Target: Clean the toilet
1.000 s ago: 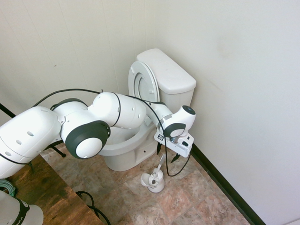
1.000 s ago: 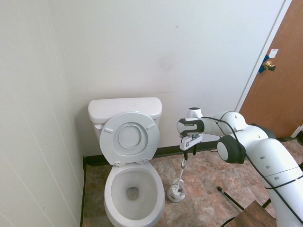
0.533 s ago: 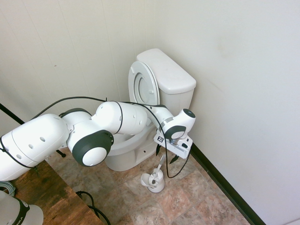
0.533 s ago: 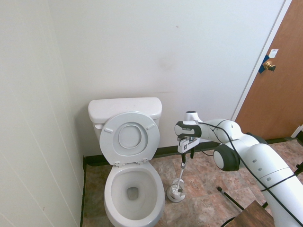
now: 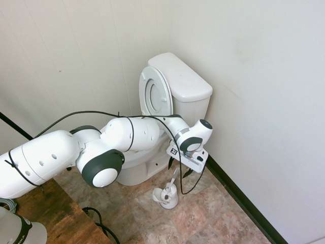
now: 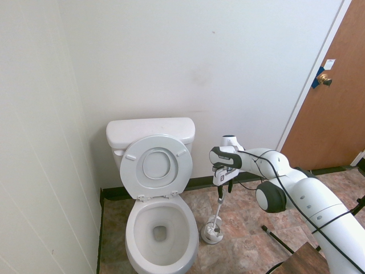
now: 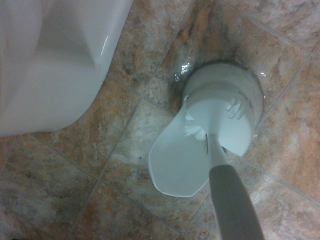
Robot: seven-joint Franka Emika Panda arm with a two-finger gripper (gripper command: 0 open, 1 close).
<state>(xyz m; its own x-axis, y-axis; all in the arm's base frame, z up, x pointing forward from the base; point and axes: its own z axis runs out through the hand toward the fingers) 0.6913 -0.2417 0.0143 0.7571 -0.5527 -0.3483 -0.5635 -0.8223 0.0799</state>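
The white toilet (image 5: 185,84) (image 6: 151,131) stands in the corner with its lid and seat raised against the tank, and its bowl side fills one part of the wrist view (image 7: 55,60). Beside it on the tiled floor sits a small white brush holder (image 5: 166,195) (image 6: 212,233) (image 7: 225,105). A brush stands in it, and its grey handle (image 5: 175,177) (image 6: 219,205) (image 7: 232,200) leans upward. My gripper (image 5: 179,169) (image 6: 223,185) hangs open, pointing down at the top of that handle, with a dark finger on either side.
A black baseboard (image 5: 244,203) runs along the wall close behind the brush holder. A brown door (image 6: 331,103) is at the far right. A wooden surface (image 5: 45,213) lies under the arm's base, and a dark stick (image 6: 276,237) lies on the floor.
The arm has stretched out and its elbow has dropped. The gripper has shifted slightly toward the toilet and down over the brush handle, staying open.
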